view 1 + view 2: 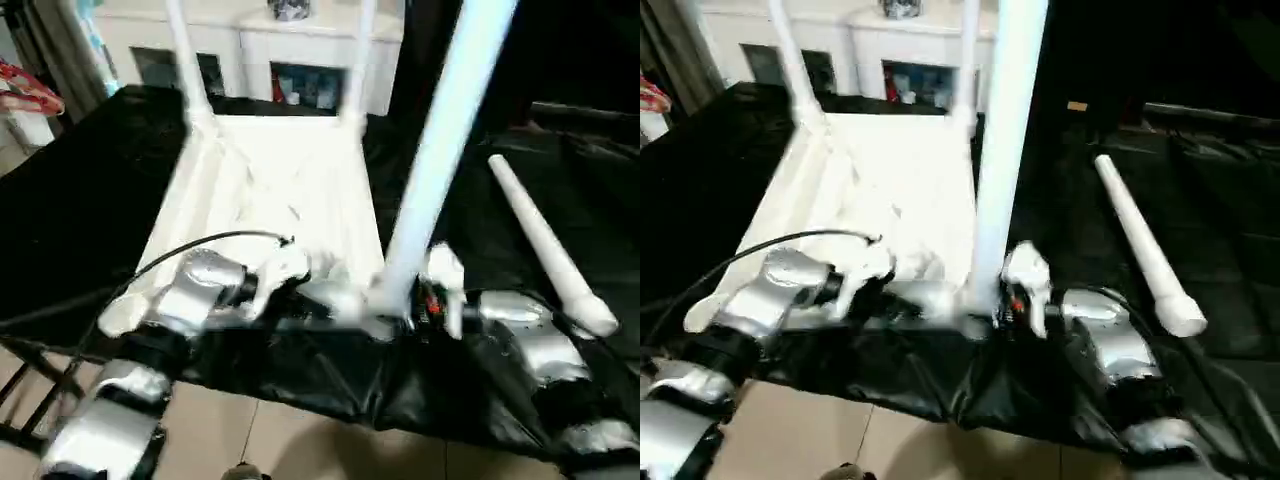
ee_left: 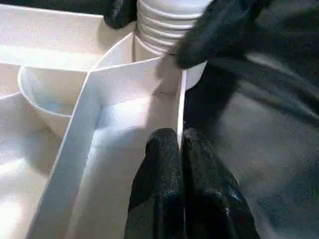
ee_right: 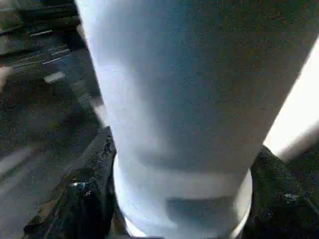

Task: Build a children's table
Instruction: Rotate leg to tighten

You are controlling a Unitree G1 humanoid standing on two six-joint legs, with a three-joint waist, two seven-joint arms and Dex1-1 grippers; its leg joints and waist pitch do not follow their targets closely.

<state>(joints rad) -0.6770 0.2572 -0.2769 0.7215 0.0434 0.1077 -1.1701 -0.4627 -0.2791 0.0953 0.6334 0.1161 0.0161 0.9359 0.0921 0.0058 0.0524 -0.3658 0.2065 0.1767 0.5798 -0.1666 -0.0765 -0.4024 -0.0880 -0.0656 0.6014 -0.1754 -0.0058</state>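
The children's table lies upside down on the black work table, its white ribbed underside (image 1: 290,190) facing up. Two white legs (image 1: 185,60) (image 1: 362,60) stand in its far corners. A third leg (image 1: 445,150) stands upright at the near right corner, and my right gripper (image 1: 405,300) is shut on its base; black fingers (image 3: 89,199) hug both sides of the tube. Its ribbed end (image 2: 169,25) sits at the corner socket. My left gripper (image 2: 180,137) is shut on the thin rim wall (image 2: 179,99) close to that corner. A fourth leg (image 1: 550,245) lies loose to the right.
The black-covered work table (image 1: 80,200) ends just in front of my forearms, with tiled floor (image 1: 280,440) below. A black cable (image 1: 200,245) arcs over my left forearm. White cabinets (image 1: 300,40) stand behind the table, and a red item (image 1: 25,95) is at the far left.
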